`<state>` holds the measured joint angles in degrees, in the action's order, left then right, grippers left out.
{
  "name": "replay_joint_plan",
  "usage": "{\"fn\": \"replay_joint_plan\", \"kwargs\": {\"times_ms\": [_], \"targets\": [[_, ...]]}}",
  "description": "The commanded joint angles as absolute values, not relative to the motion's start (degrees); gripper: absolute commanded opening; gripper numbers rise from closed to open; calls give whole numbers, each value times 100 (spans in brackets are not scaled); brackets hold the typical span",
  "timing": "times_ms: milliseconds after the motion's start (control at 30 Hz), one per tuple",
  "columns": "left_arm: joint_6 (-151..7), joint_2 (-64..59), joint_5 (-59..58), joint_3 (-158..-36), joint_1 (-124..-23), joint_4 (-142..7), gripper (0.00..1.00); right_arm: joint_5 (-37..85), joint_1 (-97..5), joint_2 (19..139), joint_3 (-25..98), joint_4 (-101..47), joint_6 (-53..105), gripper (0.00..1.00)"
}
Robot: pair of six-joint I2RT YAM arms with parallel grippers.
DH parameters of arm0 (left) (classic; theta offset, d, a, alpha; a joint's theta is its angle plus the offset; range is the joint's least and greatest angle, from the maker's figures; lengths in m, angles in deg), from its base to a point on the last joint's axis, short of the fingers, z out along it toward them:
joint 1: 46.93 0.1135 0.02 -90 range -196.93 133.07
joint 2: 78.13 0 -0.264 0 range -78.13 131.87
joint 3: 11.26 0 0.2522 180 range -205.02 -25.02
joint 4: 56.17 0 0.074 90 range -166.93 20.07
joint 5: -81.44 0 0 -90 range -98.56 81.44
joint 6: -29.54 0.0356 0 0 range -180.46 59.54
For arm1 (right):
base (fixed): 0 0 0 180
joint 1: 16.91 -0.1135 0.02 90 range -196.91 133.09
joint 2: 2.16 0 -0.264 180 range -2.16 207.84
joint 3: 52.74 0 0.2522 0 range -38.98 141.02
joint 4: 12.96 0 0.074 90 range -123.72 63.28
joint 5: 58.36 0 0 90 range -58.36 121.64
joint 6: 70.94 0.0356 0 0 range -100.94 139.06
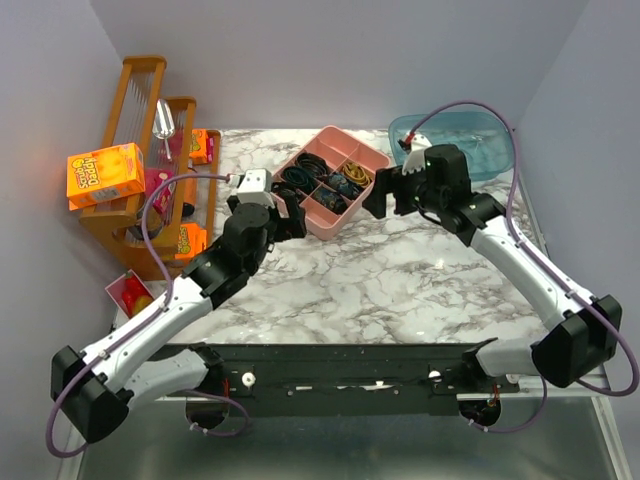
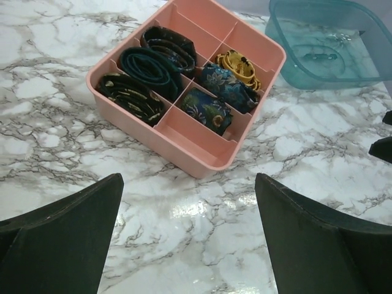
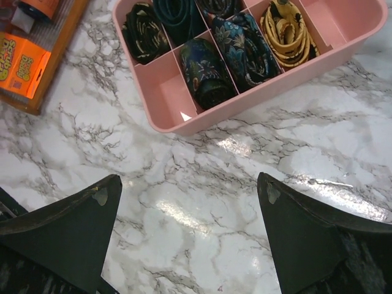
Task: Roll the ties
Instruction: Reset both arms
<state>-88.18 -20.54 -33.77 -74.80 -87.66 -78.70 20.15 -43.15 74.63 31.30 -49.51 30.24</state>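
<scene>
A pink divided tray (image 1: pixel 312 222) (image 2: pixel 190 160) (image 3: pixel 184 124) stands at the table's back middle. Rolled dark ties fill its left compartments: a black-green patterned tie (image 2: pixel 128 95) (image 3: pixel 144 30), a teal-edged roll (image 2: pixel 150 67) (image 3: pixel 177 18) and a third roll (image 2: pixel 171 49). Two blue floral rolls (image 2: pixel 208 110) (image 3: pixel 208 73) lie in the middle cells. Yellow band loops (image 2: pixel 239 67) (image 3: pixel 288 33) sit beside them. My left gripper (image 1: pixel 291 217) (image 2: pixel 188 180) hovers open over bare marble just left of the tray. My right gripper (image 1: pixel 383 195) (image 3: pixel 189 180) hovers open at the tray's right side. Neither holds anything.
A teal plastic bin (image 1: pixel 455 140) (image 2: pixel 331 43) stands at the back right. A wooden rack (image 1: pixel 150 150) with an orange box (image 1: pixel 105 175) lines the left edge, and a small white box with red contents (image 1: pixel 135 290) lies below it.
</scene>
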Motion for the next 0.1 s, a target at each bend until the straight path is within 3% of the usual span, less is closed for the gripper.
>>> {"fn": "replay_joint_plan", "kwargs": {"times_ms": [0, 67], "targets": [[-8674, -2188, -3308, -7292, -8762, -7749, 99, 1714, -4293, 7167, 2975, -4738, 3092, 100], [-8735, -2179, -3334, -7327, -8762, -7819, 99, 1661, -4292, 7079, 2931, -4685, 3092, 100]]}}
